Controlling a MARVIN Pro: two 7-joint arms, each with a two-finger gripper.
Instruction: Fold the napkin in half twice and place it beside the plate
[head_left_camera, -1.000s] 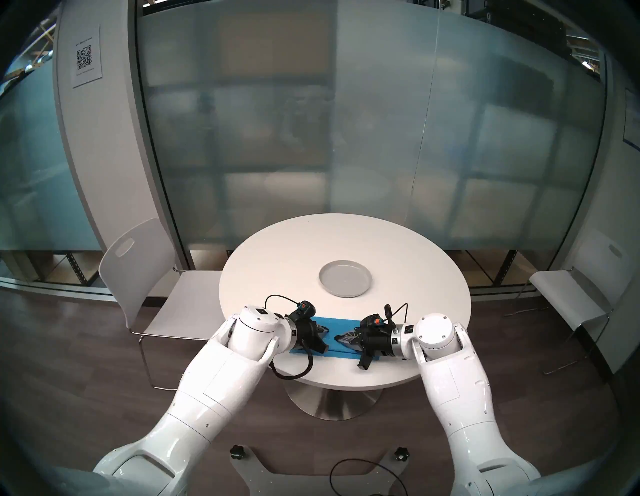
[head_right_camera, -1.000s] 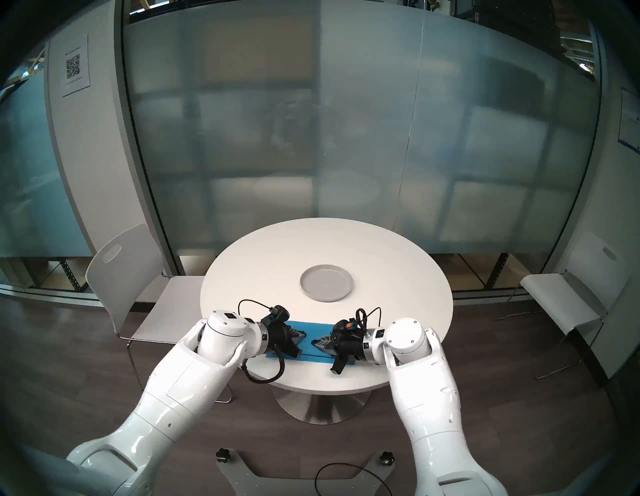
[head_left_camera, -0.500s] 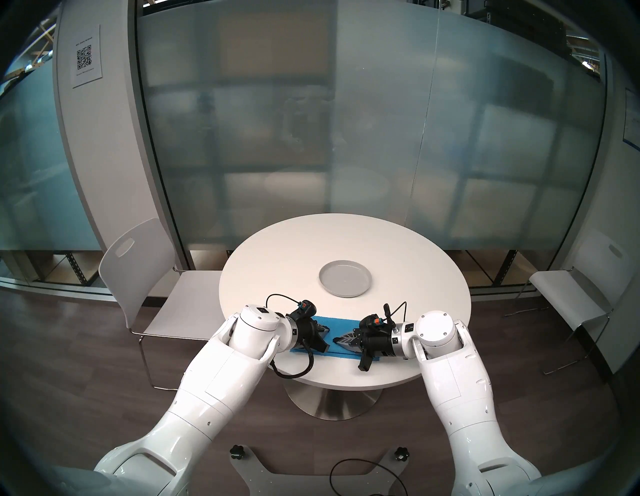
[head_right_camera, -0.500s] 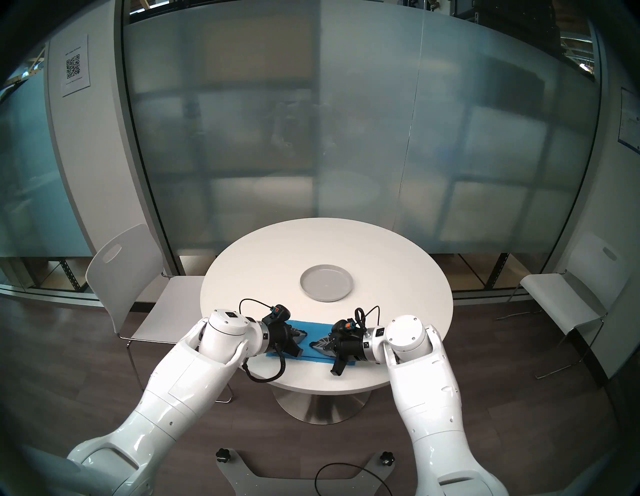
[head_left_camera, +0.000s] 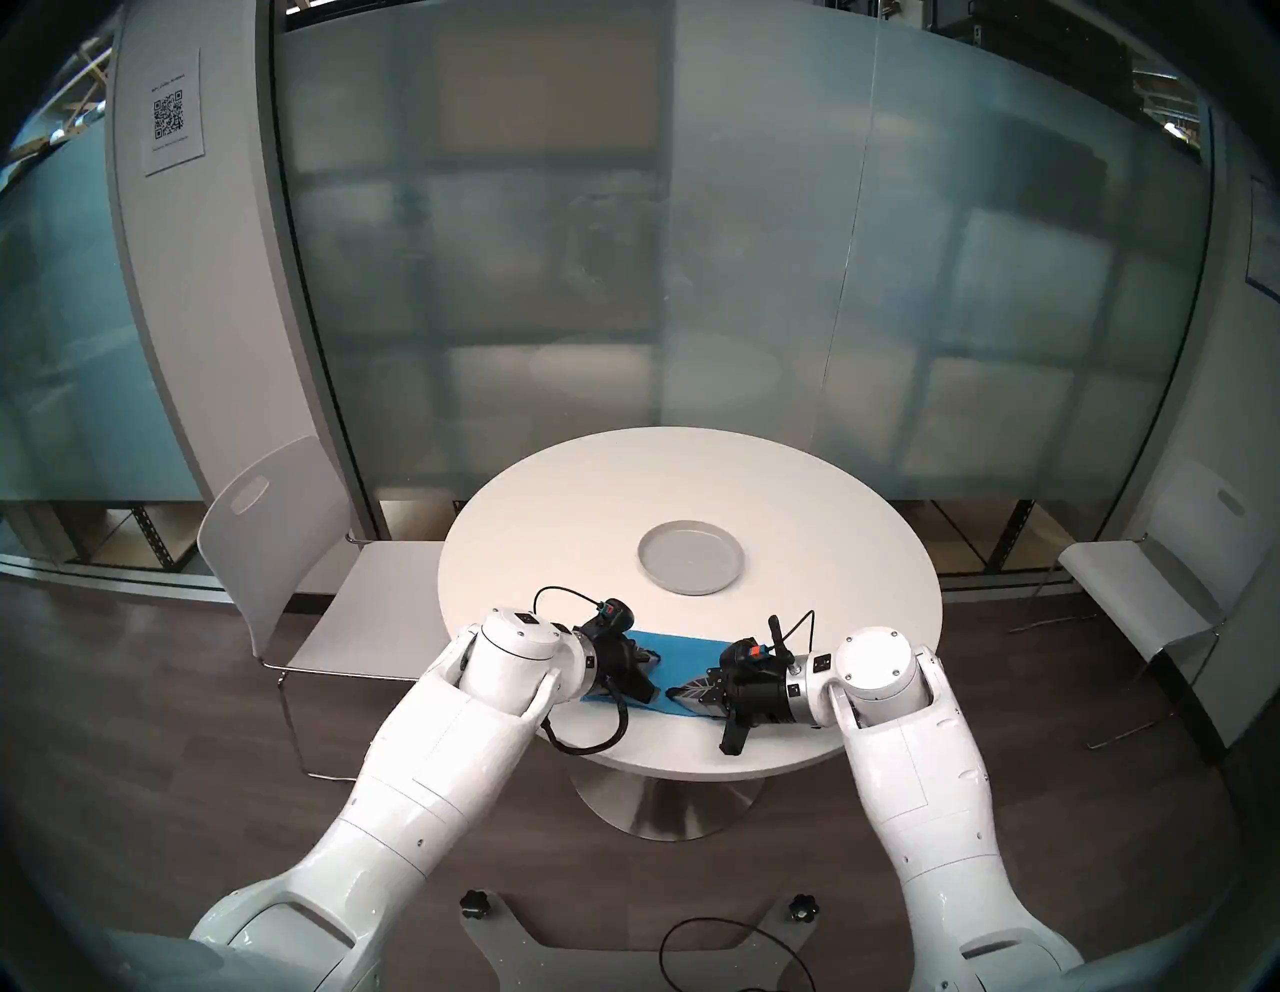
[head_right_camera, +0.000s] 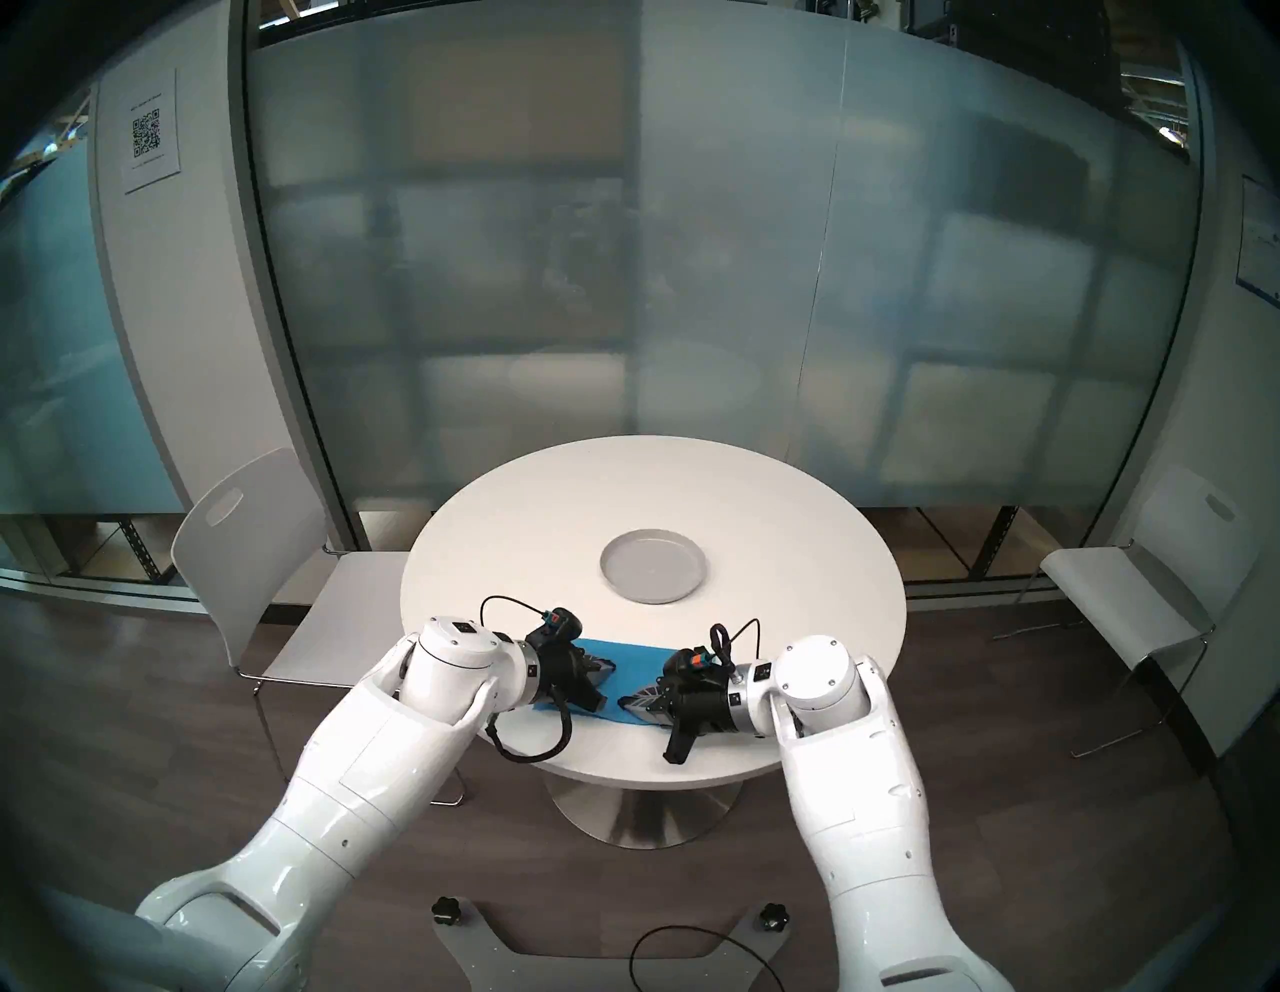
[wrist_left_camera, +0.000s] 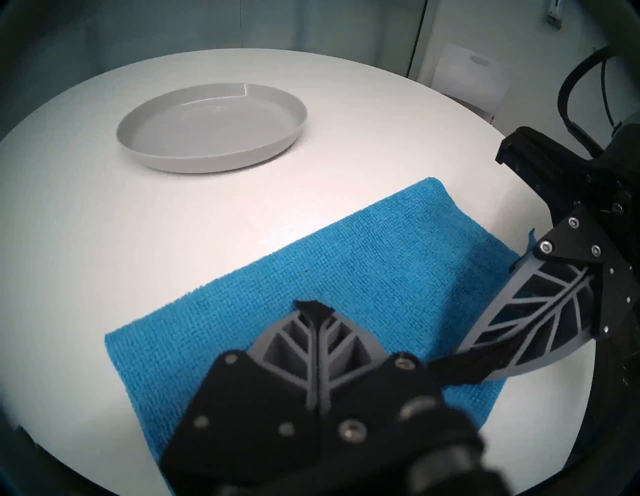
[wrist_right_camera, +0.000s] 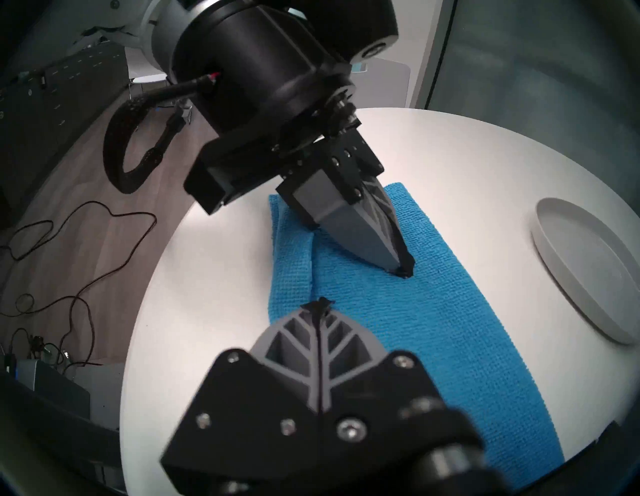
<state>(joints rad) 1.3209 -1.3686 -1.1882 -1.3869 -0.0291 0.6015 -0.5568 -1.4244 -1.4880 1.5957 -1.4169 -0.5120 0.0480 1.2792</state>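
Note:
The blue napkin (head_left_camera: 682, 658) (wrist_left_camera: 363, 270) lies folded into a long strip near the front edge of the round white table (head_left_camera: 554, 512). Its loose edges show along the near side in the right wrist view (wrist_right_camera: 433, 329). My left gripper (head_left_camera: 650, 659) (wrist_left_camera: 313, 304) is shut, its tip down on the napkin's left part. My right gripper (head_left_camera: 670, 691) (wrist_right_camera: 320, 303) is shut too, with its tip at the napkin's near edge, facing the left one. Neither clearly pinches cloth. The light-grey plate (head_left_camera: 690, 558) (wrist_left_camera: 211, 128) sits behind the napkin, apart from it.
White chairs stand left (head_left_camera: 277, 554) and right (head_left_camera: 1143, 589) of the table. Behind the table is a frosted glass wall. A black cable (head_left_camera: 727, 949) lies on the floor by my base. The left wrist cable (head_left_camera: 589, 734) hangs over the table's front edge.
My right gripper has slid back toward the table's front edge. The napkin's right part has skewed with it. The left gripper has barely moved.

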